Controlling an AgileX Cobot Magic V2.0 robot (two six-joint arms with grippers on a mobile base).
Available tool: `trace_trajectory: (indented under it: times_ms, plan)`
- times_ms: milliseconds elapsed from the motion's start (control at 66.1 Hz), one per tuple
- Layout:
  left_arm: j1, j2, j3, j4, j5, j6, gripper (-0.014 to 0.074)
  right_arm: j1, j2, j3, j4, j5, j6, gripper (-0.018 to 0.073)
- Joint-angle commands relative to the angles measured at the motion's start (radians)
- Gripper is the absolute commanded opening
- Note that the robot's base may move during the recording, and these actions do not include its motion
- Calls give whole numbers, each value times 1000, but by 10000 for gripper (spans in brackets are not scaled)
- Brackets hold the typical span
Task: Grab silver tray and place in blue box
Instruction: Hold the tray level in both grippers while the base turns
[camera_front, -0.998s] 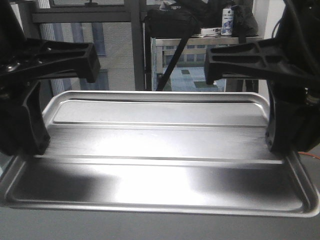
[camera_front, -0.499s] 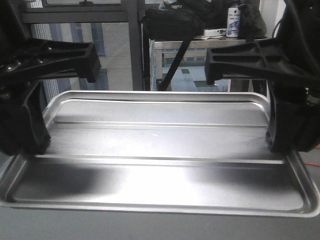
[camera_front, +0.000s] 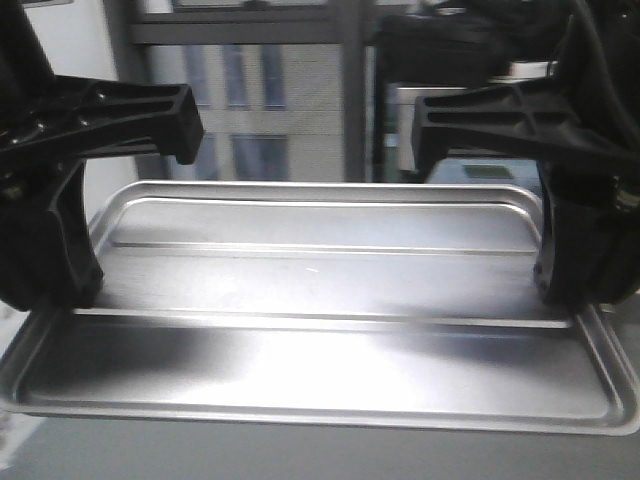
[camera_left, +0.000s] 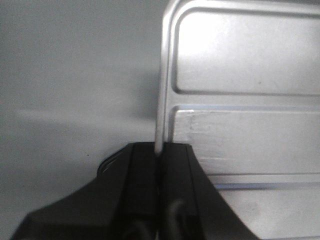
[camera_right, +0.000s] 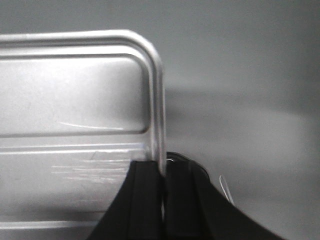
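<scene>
The silver tray fills the front view, held level in the air between both arms. My left gripper is shut on its left rim, and the left wrist view shows that rim pinched between the black fingers of the left gripper. My right gripper is shut on the right rim; the right wrist view shows the tray with its edge clamped in the right gripper. The blue box is out of view.
Behind the tray stand a window frame with a building outside and a metal table with dark bags at the upper right. Grey floor lies below the tray in both wrist views.
The background has slid to the right behind the tray, so the view has turned left. The tray and both grippers keep the same hold.
</scene>
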Motion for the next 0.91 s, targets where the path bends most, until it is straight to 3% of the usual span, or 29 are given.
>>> trace_trajectory:
  times_ms: [0, 454, 892]
  plan:
    - [-5, -28, -23, 28, 6, -1, -104, -1, -27, -27, -45, 8, 6, 49]
    - [-5, -28, -23, 28, 6, -1, -104, -1, -27, -27, -45, 56, 6, 49]
    - [-5, -28, -23, 28, 6, -1, -104, -1, -27, -27, -45, 209, 6, 49]
